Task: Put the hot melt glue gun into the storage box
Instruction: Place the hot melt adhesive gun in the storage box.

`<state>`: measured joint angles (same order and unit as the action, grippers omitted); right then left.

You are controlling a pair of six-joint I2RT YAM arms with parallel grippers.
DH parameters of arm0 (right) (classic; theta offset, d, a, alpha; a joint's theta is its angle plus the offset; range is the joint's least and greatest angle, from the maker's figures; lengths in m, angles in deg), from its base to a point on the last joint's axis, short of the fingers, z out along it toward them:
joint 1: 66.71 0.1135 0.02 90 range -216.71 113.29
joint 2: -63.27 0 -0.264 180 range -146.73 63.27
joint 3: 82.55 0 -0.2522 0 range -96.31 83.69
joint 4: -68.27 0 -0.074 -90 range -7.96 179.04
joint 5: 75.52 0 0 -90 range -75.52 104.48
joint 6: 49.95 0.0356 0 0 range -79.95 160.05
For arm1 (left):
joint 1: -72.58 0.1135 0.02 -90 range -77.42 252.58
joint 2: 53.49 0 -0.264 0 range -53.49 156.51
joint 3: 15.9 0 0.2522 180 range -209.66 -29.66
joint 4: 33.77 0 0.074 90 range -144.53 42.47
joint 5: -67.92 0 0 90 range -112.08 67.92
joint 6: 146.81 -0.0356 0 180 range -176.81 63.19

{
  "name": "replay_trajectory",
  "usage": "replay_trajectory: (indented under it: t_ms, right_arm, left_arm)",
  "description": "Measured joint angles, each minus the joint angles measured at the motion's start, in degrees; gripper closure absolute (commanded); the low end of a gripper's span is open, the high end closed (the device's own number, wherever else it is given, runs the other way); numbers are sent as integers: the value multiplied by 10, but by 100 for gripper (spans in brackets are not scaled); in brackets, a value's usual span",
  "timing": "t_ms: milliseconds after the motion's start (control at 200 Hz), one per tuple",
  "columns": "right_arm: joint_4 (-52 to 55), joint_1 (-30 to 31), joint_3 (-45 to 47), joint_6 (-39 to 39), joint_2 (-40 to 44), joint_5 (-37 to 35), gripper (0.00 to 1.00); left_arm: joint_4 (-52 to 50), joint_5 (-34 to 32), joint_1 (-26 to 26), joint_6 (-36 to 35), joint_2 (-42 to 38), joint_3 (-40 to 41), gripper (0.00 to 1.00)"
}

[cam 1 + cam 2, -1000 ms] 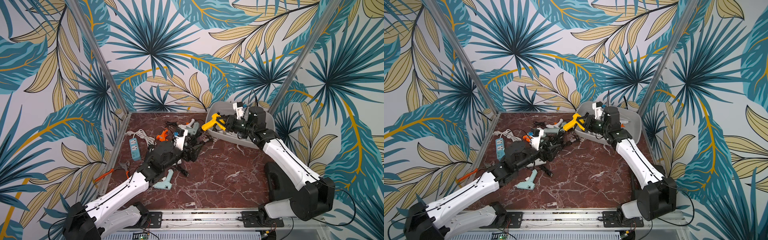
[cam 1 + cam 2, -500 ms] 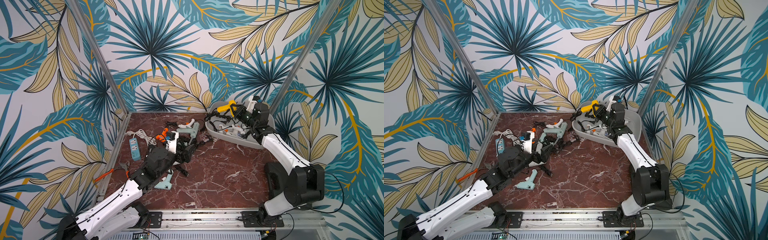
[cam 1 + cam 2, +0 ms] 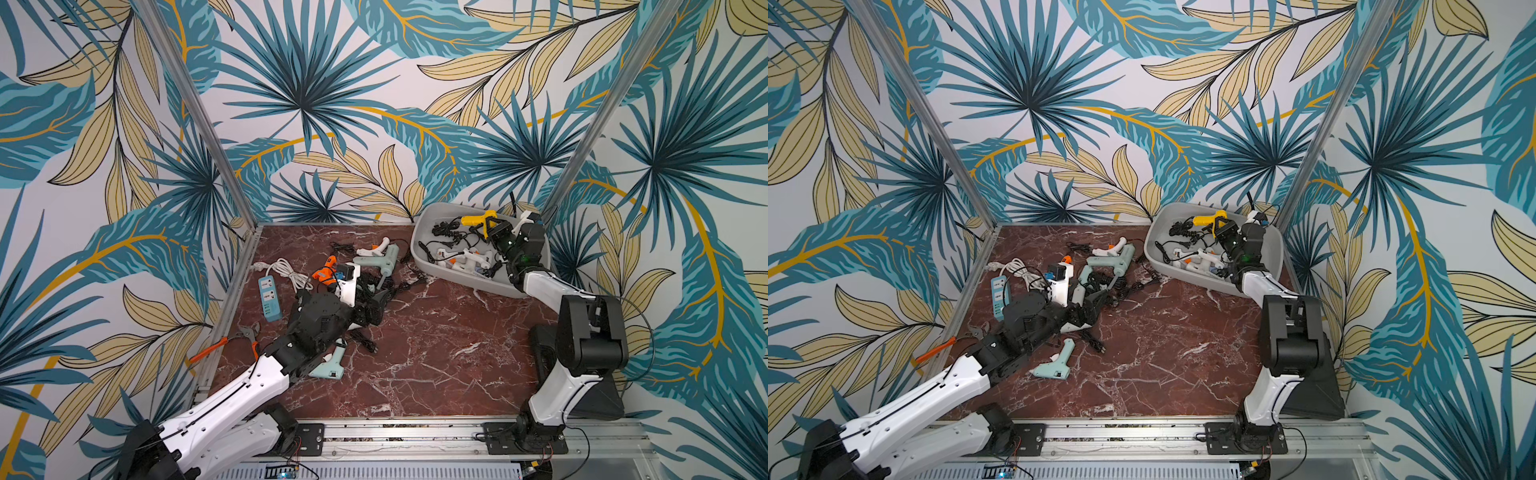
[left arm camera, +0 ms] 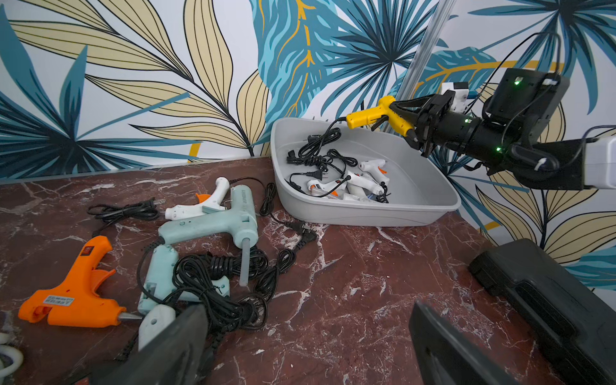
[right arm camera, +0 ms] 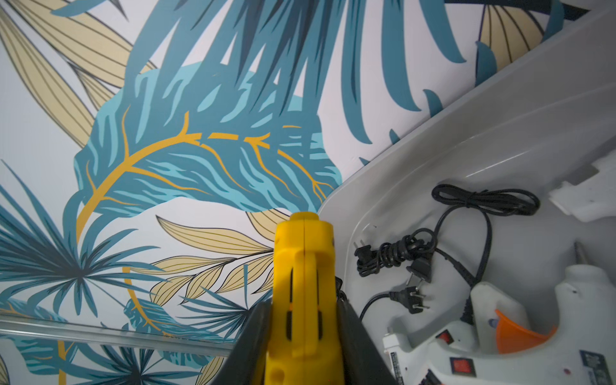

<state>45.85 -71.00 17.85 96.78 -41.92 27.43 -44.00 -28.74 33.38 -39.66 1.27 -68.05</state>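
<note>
- Since a moment ago, the yellow gun point(image 3: 478, 219) has been carried from the box's near left edge to over its far side.
- It is gripped tight by the right claw point(image 4: 401, 116) and is held up in the air, not yet set down.
- The box point(image 4: 366, 215) is at the far right of the table point(image 4: 366, 300). White guns point(image 4: 350, 183) and black cords point(image 4: 316, 150) are already lying in it.
- The left claw point(image 4: 310, 346) is spread wide open with nothing in it, high up by the pile of guns point(image 4: 206, 226) on the left.
- In the right wrist view, the yellow gun is seen right by the far rim, with the wall behind it.
- If it were let go here, it could be knocked on the rim and dropped behind the box.
- Its cord seems to hang down into the box. It could be caught on the other cords, and the gun pulled sideways.
- The white guns below could be hit hard by a drop from up here, so it is best lowered first.
</note>
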Motion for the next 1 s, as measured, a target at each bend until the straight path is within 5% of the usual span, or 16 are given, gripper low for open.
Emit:
replay_trajectory:
  t_ms: [240, 476, 821, 1002]
  right_arm:
    - [-43, -21, -23, 33, -106, 3, 100]
    - [-24, -40, -33, 28, -117, -15, 100]
    - [85, -50, -57, -6, -118, -24, 50]
    - [113, -50, -56, -19, -118, -27, 40]
  left_arm:
    - [-7, 0, 0, 0, 8, 0, 0]
    - [-15, -1, 0, 1, 8, 0, 0]
    - [-12, -22, 4, 3, 42, 0, 0]
    - [-12, -26, 7, 8, 49, 0, 0]
